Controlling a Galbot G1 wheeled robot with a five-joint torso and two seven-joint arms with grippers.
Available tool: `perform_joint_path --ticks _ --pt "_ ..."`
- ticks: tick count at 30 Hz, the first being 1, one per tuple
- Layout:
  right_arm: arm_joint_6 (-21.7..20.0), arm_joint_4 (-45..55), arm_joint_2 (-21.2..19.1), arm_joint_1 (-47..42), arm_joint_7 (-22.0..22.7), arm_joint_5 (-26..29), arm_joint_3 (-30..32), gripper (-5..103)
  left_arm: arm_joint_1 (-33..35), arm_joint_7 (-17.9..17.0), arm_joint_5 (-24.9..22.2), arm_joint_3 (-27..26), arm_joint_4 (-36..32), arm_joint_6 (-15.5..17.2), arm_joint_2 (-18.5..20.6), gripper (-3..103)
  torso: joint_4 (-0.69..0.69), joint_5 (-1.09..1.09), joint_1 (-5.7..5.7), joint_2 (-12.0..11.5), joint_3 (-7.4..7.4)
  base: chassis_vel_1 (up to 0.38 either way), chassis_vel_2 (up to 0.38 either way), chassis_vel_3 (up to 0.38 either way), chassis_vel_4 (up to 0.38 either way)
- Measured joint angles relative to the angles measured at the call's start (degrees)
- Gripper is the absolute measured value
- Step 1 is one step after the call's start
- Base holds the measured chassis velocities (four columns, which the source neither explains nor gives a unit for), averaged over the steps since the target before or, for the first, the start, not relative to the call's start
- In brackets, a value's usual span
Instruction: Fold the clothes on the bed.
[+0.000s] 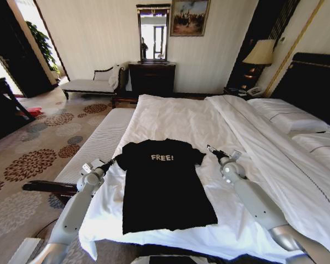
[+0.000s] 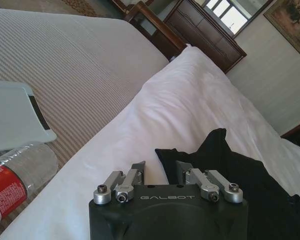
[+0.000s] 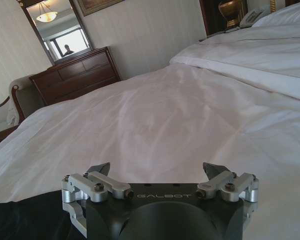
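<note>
The bed (image 1: 170, 118) spreads wide and white before me, its duvet reaching up to the pillows (image 1: 289, 118) by the dark headboard (image 1: 313, 82). On the near part of it the black T-shirt (image 1: 162, 187) lies flat and face up, "FREE!" lettering toward the far end, hem toward me, sleeves out to each side. A padded bench (image 1: 96, 146) runs along the bed on my left; in the left wrist view a plastic bottle (image 2: 15, 175) and a pale tray (image 2: 12, 115) rest on it.

My left gripper (image 1: 111, 163) sits just off the left sleeve, its fingers (image 2: 135, 172) moderately parted with the sleeve's edge lying between and just ahead of them. My right gripper (image 1: 212, 149) hovers beside the right sleeve, fingers (image 3: 102, 170) spread wide over bare duvet, the black cloth off to one side below it.

By my reckoning the fold has not begun and the job in hand is taking both sleeves. Doing it well means pinching only the shirt cloth, not the duvet under it, and gripping both sides at matching height so the fold line runs straight.
</note>
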Motion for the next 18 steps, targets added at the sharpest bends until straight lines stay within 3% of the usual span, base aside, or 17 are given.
perform_joint_path --ticks 3,5,6,8,9,12,13,15,18 --pt "0.01 -0.21 -0.04 -0.11 0.00 0.00 0.06 100 -0.45 0.23 0.77 0.21 0.72 -0.40 -0.17 52 -0.01 0.00 0.00 0.00 0.00 0.000 0.000 0.000 0.000" --pt "0.02 -0.29 -0.04 -0.11 0.00 0.00 0.06 100 -0.60 0.28 0.91 0.29 0.88 -0.48 -0.20 52 -0.01 0.00 0.00 0.00 0.00 0.000 0.000 0.000 0.000" --pt "0.04 -0.37 -0.04 -0.12 0.00 -0.01 0.07 100 -0.78 0.31 0.99 0.37 1.07 -0.53 -0.27 62 -0.01 0.00 0.00 0.00 0.00 0.000 0.000 0.000 0.000" --pt "0.04 -0.41 -0.03 -0.12 0.00 -0.01 0.07 100 -0.86 0.33 1.01 0.41 1.15 -0.53 -0.31 62 0.00 0.00 0.00 0.00 0.00 0.000 0.000 0.000 0.000" --pt "0.05 -0.48 0.00 -0.12 0.00 -0.04 0.07 100 -1.04 0.40 1.03 0.50 1.29 -0.54 -0.42 74 0.00 0.00 0.00 0.00 0.00 0.000 0.000 0.000 0.000" --pt "0.07 -0.63 0.07 -0.08 0.00 -0.07 0.05 100 -1.34 0.46 1.08 0.65 1.64 -0.55 -0.58 82 0.00 0.00 0.00 0.00 0.00 0.000 0.000 0.000 0.000" --pt "0.07 -0.68 0.09 -0.04 0.00 -0.08 0.04 100 -1.50 0.49 1.12 0.71 1.83 -0.57 -0.66 77 0.00 0.00 0.00 0.00 0.00 0.000 0.000 0.000 0.000" --pt "0.08 -0.68 0.10 -0.02 0.00 -0.08 0.04 100 -1.61 0.52 1.12 0.75 1.94 -0.60 -0.74 77 0.00 0.00 0.00 0.00 0.00 0.000 0.000 0.000 0.000" --pt "0.09 -0.74 0.11 -0.03 -0.02 -0.08 0.04 100 -1.96 0.59 1.12 0.81 2.18 -0.67 -1.03 64 0.00 0.00 0.00 0.00 0.00 0.000 0.000 0.000 0.000"
